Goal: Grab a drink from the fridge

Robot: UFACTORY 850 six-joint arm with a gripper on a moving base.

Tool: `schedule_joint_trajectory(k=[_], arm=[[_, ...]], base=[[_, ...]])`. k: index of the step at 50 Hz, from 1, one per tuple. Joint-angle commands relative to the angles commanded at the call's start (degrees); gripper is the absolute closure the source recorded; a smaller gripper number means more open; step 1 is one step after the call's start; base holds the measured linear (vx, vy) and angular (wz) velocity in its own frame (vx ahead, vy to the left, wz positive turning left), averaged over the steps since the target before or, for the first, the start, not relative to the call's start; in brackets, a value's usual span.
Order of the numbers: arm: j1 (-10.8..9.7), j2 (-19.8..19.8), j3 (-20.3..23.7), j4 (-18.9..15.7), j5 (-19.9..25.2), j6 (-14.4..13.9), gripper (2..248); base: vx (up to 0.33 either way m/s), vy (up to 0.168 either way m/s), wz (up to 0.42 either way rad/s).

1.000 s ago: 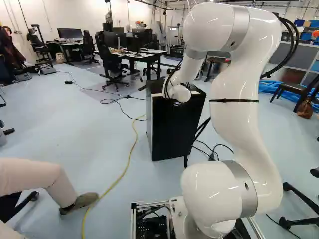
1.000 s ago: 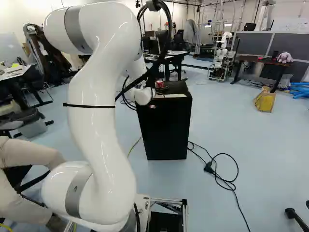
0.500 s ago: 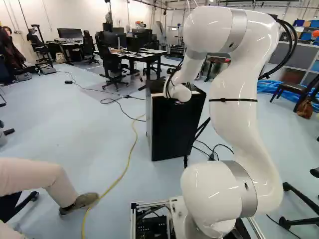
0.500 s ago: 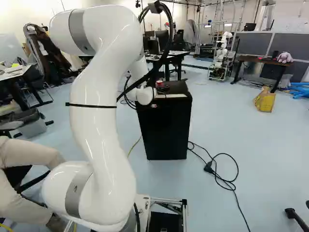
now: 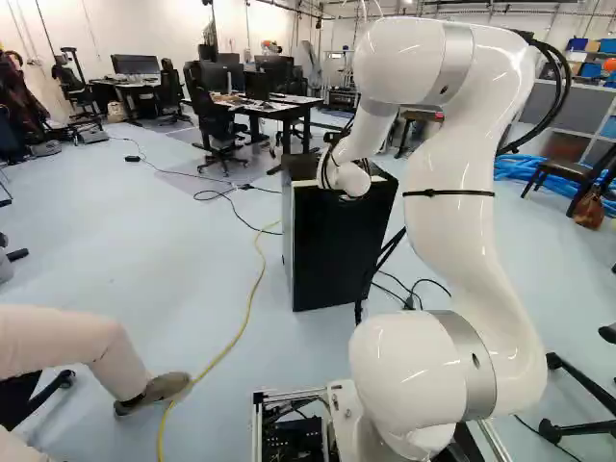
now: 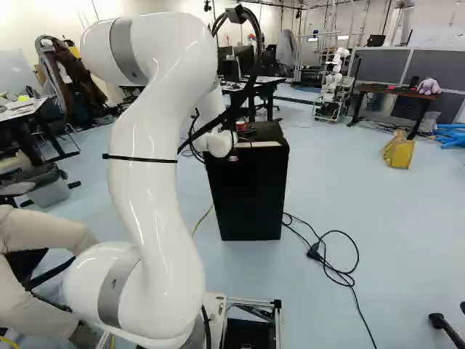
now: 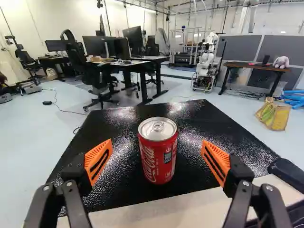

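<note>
A black fridge [image 5: 339, 245] stands ahead of my arm, its front closed, as the right base view also shows [image 6: 247, 193]. On its dark top [image 7: 118, 183], a red drink can [image 7: 157, 154] stands upright; the same can [image 6: 240, 126] shows beside my wrist in the right base view. My gripper [image 7: 157, 143] is open, its orange pads [image 7: 98, 159] far apart. In the wrist view the can appears centred across the opening, with a visible gap on either side. My wrist hides the gripper in both base views.
A dark object [image 7: 287, 173] lies on the fridge top beside the gripper. Cables [image 6: 338, 265] lie on the floor beside the fridge, and a yellow cable [image 5: 252, 298] runs past its other side. Another robot [image 7: 206, 61] stands farther back. A person's leg [image 5: 82, 342] extends near the base.
My arm's upper bend has come slightly down and forward, toward the fridge. The wrist has barely shifted. The can and fridge have stayed put, and the base has not moved.
</note>
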Motion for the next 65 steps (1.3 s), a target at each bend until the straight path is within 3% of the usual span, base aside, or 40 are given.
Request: schedule_joint_trajectory(k=[28,29,33,34,38,39,43,44,49,50,65], arm=[[-0.31,-1.04,-1.39,0.0,0.0,0.0,3],[-0.31,-1.04,-1.39,0.0,0.0,0.0,15],[-0.31,-1.04,-1.39,0.0,0.0,0.0,15],[-0.31,-1.04,-1.39,0.0,0.0,0.0,52],[-0.31,-1.04,-1.39,0.0,0.0,0.0,52],[-0.31,-1.04,-1.39,0.0,0.0,0.0,90],[-0.31,-1.04,-1.39,0.0,0.0,0.0,90],[-0.31,-1.04,-1.39,0.0,0.0,0.0,127],[-0.31,-1.04,-1.39,0.0,0.0,0.0,127],[-0.31,-1.04,-1.39,0.0,0.0,0.0,153],[-0.31,-0.31,-1.33,0.0,0.0,0.0,153]], base=[[0.0,0.0,0.0],[0.0,0.0,0.0],[0.0,0.0,0.0],[0.0,0.0,0.0],[0.0,0.0,0.0],[0.0,0.0,0.0],[0.0,0.0,0.0],[0.0,0.0,0.0],[0.0,0.0,0.0],[0.0,0.0,0.0],[0.0,0.0,0.0]])
